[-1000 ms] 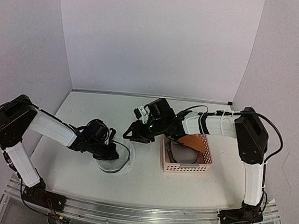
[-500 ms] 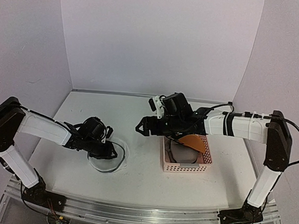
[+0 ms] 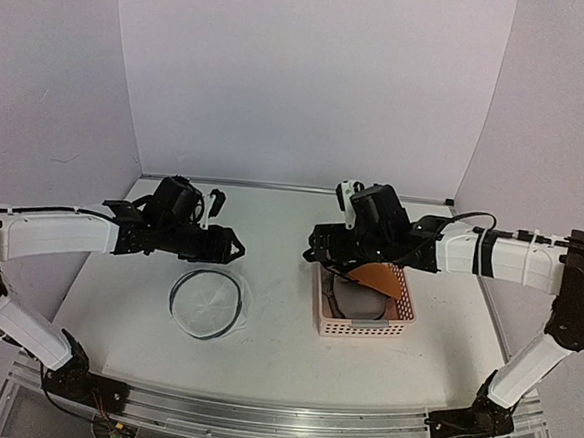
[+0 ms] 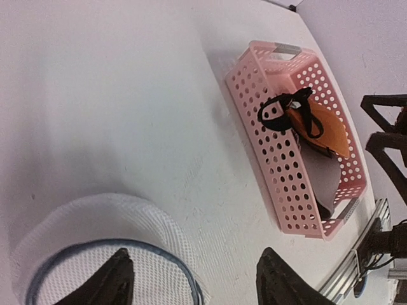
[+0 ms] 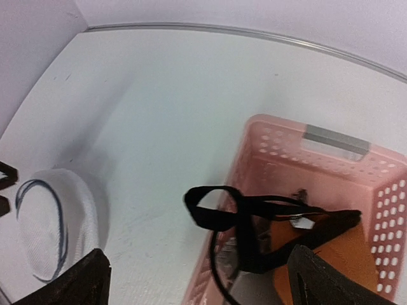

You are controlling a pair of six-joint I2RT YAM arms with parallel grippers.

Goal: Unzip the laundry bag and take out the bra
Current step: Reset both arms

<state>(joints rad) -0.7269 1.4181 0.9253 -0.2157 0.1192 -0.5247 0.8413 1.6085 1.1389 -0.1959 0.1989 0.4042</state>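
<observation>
Both arms are held raised above the white table [image 3: 283, 344], reaching in from either side toward its middle. The left arm is stretched nearly level from the left wall. The left gripper [image 3: 232, 247] is poised above and just behind the laundry bag [image 3: 206, 304], its jaws parted partway, with nothing between them. The right arm is extended from the right side. The right gripper [image 3: 315, 253] is hung over the far-left corner of the pink basket [image 3: 364, 330], its jaws spread wide and nothing gripped.

The laundry bag is seen lying flat on the table as a round disc of white mesh ringed by a dark zipper line. Whether the zipper is undone cannot be told. The bra [image 3: 376, 277] is lodged in the basket to the right of the bag, with an orange-brown cup tilted against the basket's far-right side and black straps tangled beside it. In the right wrist view, a loop of strap is shown reaching over the basket wall on the side facing the bag.

A strip of bare table is left between the bag and the basket, which do not touch. More open surface is shown behind both, up to the back wall, and in front toward the arm bases.
</observation>
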